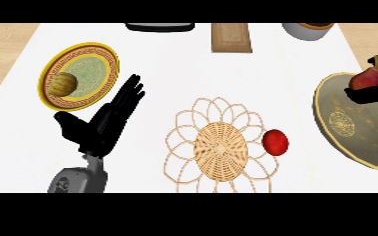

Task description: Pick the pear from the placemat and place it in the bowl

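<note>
Reddish pear [365, 79] pinched over bowl [341, 122].

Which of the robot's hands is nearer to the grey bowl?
Right. The right hand shows at the view's right edge, over the bowl. The left hand rests open at the lower left, beyond the woven placemat from the bowl.
</note>
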`<action>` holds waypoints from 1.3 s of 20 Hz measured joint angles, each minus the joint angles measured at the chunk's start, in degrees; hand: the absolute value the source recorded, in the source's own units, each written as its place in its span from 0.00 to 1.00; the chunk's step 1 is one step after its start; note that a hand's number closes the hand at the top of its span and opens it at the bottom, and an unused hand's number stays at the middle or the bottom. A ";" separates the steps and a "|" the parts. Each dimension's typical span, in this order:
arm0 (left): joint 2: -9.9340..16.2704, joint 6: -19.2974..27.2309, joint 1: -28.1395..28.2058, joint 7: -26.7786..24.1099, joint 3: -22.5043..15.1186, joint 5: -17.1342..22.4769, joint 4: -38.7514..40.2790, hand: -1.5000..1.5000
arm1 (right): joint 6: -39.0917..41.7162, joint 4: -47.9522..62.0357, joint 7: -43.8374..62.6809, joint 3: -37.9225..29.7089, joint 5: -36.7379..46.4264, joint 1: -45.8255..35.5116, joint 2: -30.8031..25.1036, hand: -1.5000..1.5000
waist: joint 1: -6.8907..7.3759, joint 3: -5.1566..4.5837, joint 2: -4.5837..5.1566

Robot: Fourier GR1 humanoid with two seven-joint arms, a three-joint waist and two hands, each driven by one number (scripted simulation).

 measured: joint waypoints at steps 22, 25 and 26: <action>0.90 1.05 3.24 0.39 1.82 -0.13 -1.73 0.50 | 0.65 -22.12 -31.27 -22.65 -45.37 12.85 14.25 0.00 | -4.48 -0.12 -1.43; 0.97 1.32 3.41 0.61 2.31 0.07 -1.90 0.50 | 5.38 -32.18 -33.12 -24.67 -51.41 21.20 17.57 0.00 | -5.47 -0.17 -1.59; 0.95 1.43 3.35 0.69 2.56 0.26 -1.95 0.50 | 6.76 -35.56 -34.02 -25.02 -52.87 24.49 19.29 0.00 | -5.71 -0.17 -1.61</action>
